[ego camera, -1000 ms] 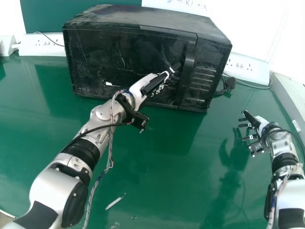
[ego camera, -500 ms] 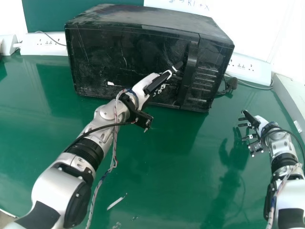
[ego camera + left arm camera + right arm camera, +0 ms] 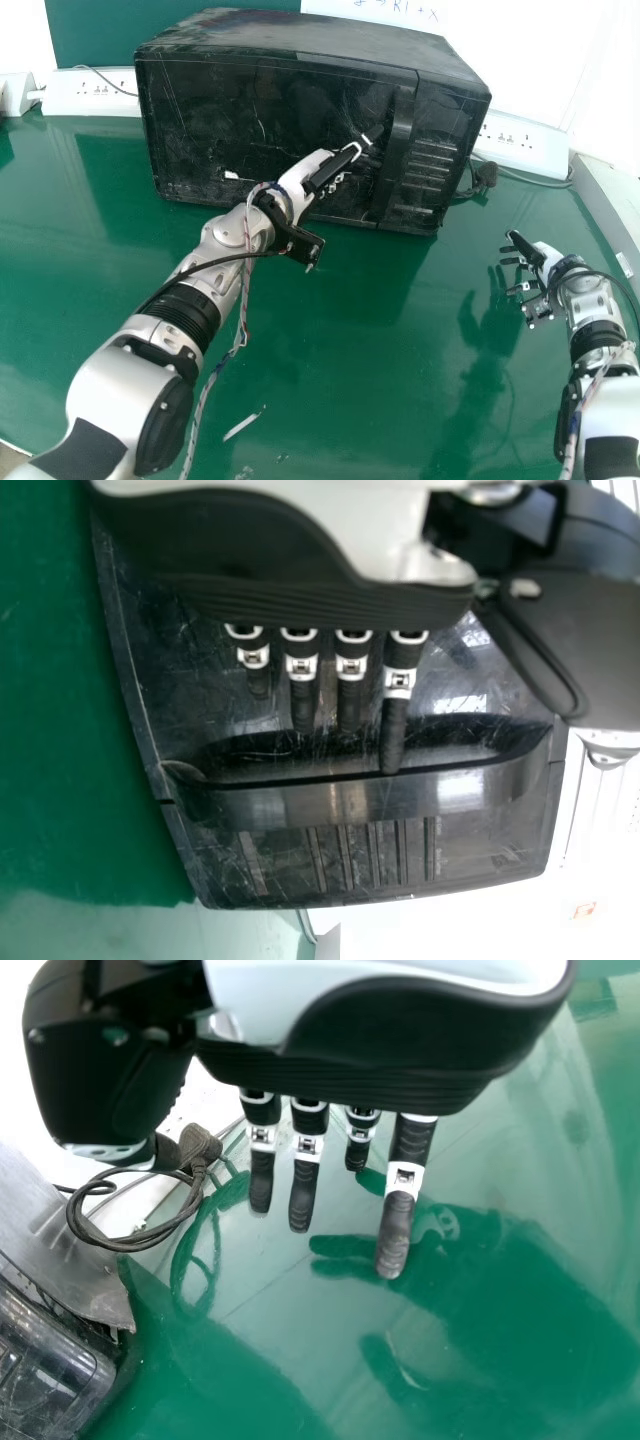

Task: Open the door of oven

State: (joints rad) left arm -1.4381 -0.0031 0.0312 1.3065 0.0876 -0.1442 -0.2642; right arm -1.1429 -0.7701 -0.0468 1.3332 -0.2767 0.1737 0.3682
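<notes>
The black microwave oven (image 3: 270, 50) stands directly ahead of the left hand's (image 3: 305, 172) fingers, its door (image 3: 235, 115) closed. Those fingers are extended and grasp nothing; they point across the door front toward the upright handle (image 3: 402, 125). In the left wrist view the longest finger's tip overlaps the near edge of the handle, but whether it touches cannot be told. The other fingers end short of the handle. The hand covers part of the door's lower area, and the thumb is hard to make out. Beyond the handle from these fingertips is the control panel (image 3: 435, 155), its markings too small to tell.

The right hand (image 3: 548, 258) is released, its fingers loosely straight above the green table (image 3: 340, 320), well apart from the oven. Past its fingers, near the oven's side, lies a dark power cord with a plug (image 3: 485, 177), partly hidden behind the oven in the head view. Behind the oven are white power strips (image 3: 525, 150), partly blocked by it. Nearer the robot than the left fingers is a pale sliver (image 3: 242, 426), scrap or mark, unclear which.
</notes>
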